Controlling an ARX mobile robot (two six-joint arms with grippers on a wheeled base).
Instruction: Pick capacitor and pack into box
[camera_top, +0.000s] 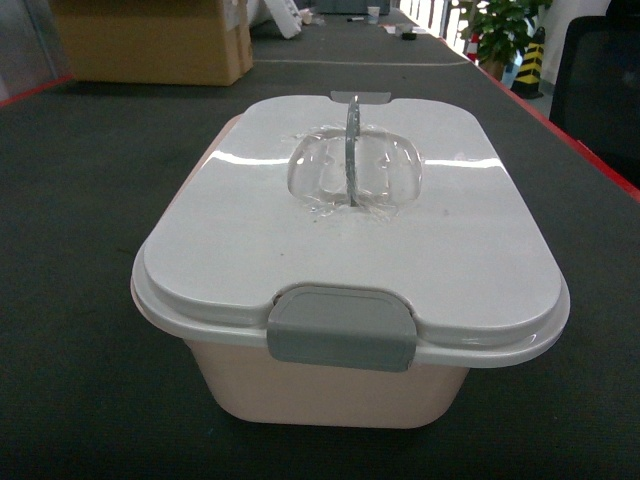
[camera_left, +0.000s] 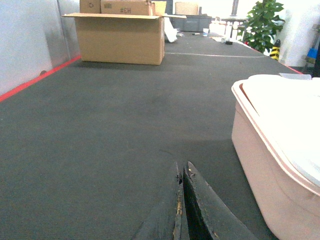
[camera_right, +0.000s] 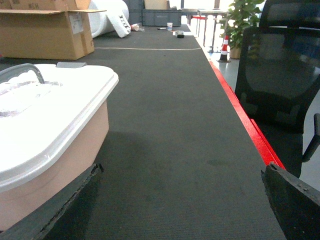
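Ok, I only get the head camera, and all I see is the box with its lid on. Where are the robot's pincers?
Observer: The left pincer is just left of the box. It is shut, with nothing in it.
Operator: And the other one?
Observer: The right pincer is on the box's other side, wide open and empty.
Operator: Is the brown carton at the back closed? My picture cuts off its top.
Observer: No, the carton has its top flaps folded out open.
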